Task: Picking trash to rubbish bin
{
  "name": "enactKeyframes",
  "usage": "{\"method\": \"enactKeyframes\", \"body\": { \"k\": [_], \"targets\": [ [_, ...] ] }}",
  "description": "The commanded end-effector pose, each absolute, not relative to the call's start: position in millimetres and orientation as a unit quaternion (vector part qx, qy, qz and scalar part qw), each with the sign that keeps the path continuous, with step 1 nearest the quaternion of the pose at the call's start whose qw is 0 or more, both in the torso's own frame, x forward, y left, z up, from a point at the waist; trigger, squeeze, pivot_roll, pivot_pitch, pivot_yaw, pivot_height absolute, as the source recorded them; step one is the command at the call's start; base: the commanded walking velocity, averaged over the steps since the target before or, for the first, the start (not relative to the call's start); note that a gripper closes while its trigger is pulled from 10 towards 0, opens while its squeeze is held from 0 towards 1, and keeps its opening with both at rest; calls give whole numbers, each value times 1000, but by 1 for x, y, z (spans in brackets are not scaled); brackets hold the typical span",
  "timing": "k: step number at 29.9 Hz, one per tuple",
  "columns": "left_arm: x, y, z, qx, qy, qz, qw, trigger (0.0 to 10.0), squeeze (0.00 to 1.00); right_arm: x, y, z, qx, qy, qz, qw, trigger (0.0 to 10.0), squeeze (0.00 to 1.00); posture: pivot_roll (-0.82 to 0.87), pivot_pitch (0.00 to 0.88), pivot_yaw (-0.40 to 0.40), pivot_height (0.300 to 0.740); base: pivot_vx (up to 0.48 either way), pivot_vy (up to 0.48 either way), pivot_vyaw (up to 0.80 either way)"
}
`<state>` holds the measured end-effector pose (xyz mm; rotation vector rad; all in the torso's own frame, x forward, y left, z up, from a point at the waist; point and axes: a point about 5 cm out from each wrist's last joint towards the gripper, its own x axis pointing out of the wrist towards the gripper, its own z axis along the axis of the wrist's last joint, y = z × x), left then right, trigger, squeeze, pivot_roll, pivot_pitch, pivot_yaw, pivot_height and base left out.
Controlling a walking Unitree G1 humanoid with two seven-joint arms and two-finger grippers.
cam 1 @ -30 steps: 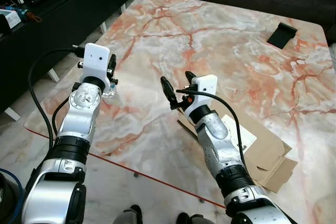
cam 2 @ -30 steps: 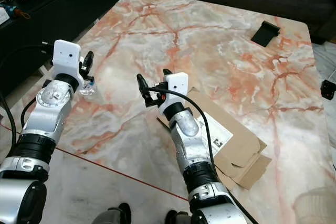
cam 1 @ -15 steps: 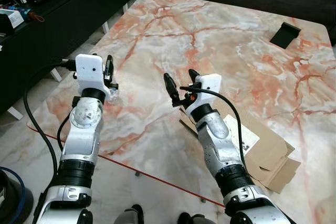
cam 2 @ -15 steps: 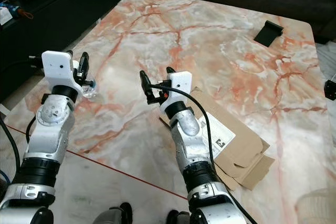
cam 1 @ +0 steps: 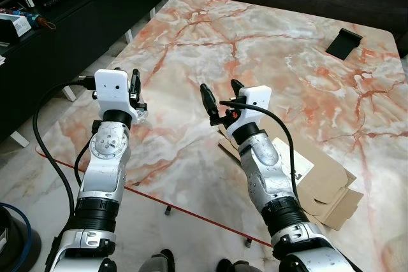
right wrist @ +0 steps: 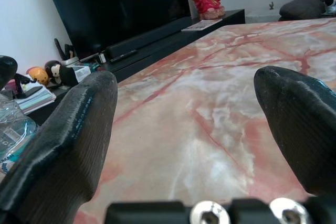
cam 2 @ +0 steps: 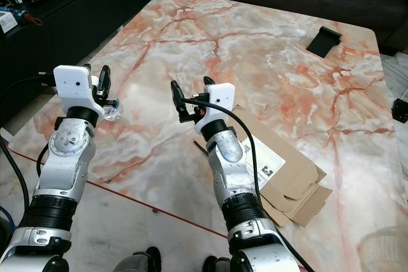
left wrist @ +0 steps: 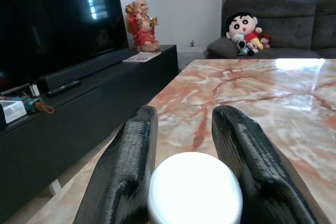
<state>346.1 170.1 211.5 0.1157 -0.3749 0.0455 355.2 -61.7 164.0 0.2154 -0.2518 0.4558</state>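
Observation:
A clear plastic bottle (cam 2: 113,112) with a white cap (left wrist: 194,188) sits at the marble table's near left edge. My left gripper (cam 1: 134,87) is shut on it, one black finger (left wrist: 128,166) on each side of the cap. The bottle's body also shows in the right wrist view (right wrist: 12,125). My right gripper (cam 1: 220,95) hovers open over the middle of the table, to the right of the bottle and apart from it, with nothing between its fingers (right wrist: 73,129).
A flattened cardboard box (cam 1: 326,179) with a white label lies on the table (cam 1: 268,36) under my right forearm. A black stand (cam 1: 343,41) sits at the far right. A dark TV cabinet (cam 1: 70,17) runs along the left, a sofa behind.
My left wrist has turned and drawn slightly inward, still holding the bottle. The right gripper has risen a little and stays open. The view has shifted slightly.

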Motion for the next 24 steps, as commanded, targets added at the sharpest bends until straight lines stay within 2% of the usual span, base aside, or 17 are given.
{"method": "enactKeyframes", "body": {
  "k": [1, 15, 24],
  "targets": [
    [344, 167, 221, 63, -205, 14, 977, 10000, 0, 355, -61, 167, 108, -131, 224, 960, 10000, 0, 99, 112, -13, 740, 0, 0, 0],
    [344, 165, 222, 64, -203, 9, 977, 10000, 0, 355, -63, 167, 112, -132, 219, 960, 10000, 0, 99, 124, -13, 740, 0, 0, 0],
    [343, 165, 222, 64, -203, 9, 977, 10000, 0, 356, -64, 167, 112, -132, 217, 961, 10000, 0, 98, 127, -13, 740, -270, 0, 0]
  ]
}}
